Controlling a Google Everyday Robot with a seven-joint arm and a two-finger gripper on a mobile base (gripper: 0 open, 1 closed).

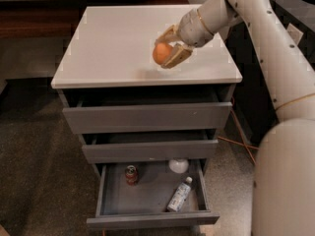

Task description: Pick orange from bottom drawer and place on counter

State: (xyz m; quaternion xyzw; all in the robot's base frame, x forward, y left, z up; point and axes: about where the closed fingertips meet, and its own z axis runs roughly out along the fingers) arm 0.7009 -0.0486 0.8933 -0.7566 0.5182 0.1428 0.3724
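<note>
Light grey counter (113, 48) atop a three-drawer cabinet (147, 118) on speckled floor (39, 181). Bottom drawer (152, 219) pulled open, holding a red can (131, 175) upright at back left, a white bulb (178, 165) at back, and a bottle (178, 194) lying slanted at right. Above the counter's right half, gripper (165, 54) clasping the orange (160, 53).

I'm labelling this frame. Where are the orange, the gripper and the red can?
orange (160, 53), camera view, middle of the fruit.
gripper (166, 52), camera view, midway between its fingertips, closed around the orange over the counter (108, 43).
red can (131, 175), camera view, its side, standing in the bottom drawer (147, 220).
</note>
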